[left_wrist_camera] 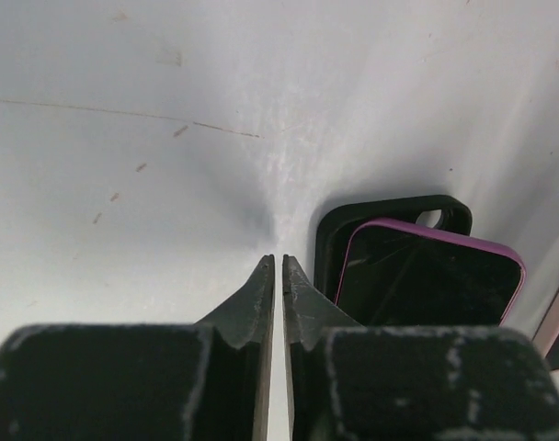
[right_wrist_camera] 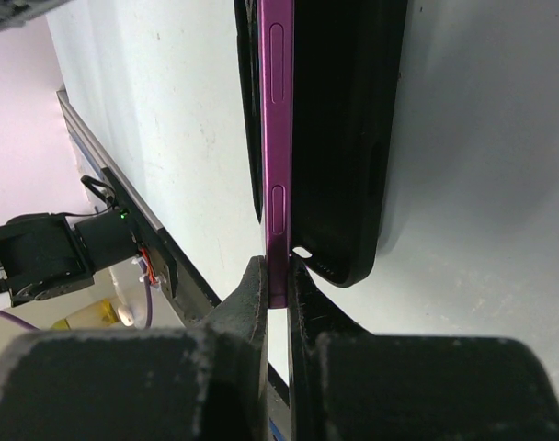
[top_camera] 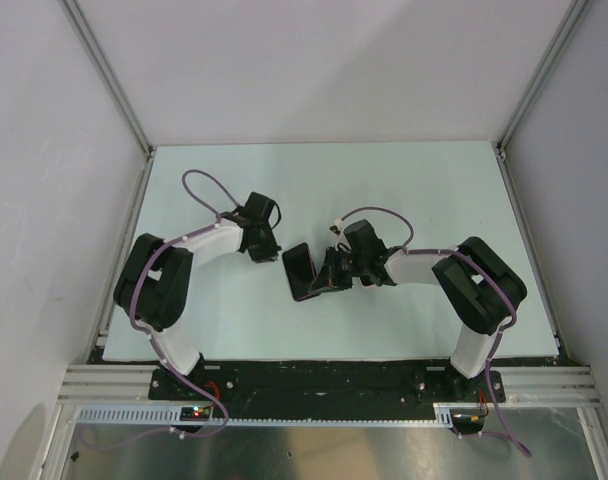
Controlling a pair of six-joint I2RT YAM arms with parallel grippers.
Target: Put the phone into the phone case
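**A:** Start with the counter (top_camera: 404,190). Why do both arms crowd its middle?

**B:** The work is there. The right arm (top_camera: 479,285) reaches in from its side. The left arm (top_camera: 159,280) moves just beside it, placed, I judge, to steady things.

**A:** And the phone case (left_wrist_camera: 371,216)?

**B:** It rests open side up on the counter, so the phone can drop into it.

**A:** Where is the phone (right_wrist_camera: 278,138)?

**B:** Over the case, but offset toward the right arm. The case's camera-hole end shows bare, so I judge it isn't seated. The right jaws pinch its purple side edge, which leaves the arm free to slide it home.

**A:** The left jaws?

**B:** Drawn almost together on nothing, pointing near the case's corner.
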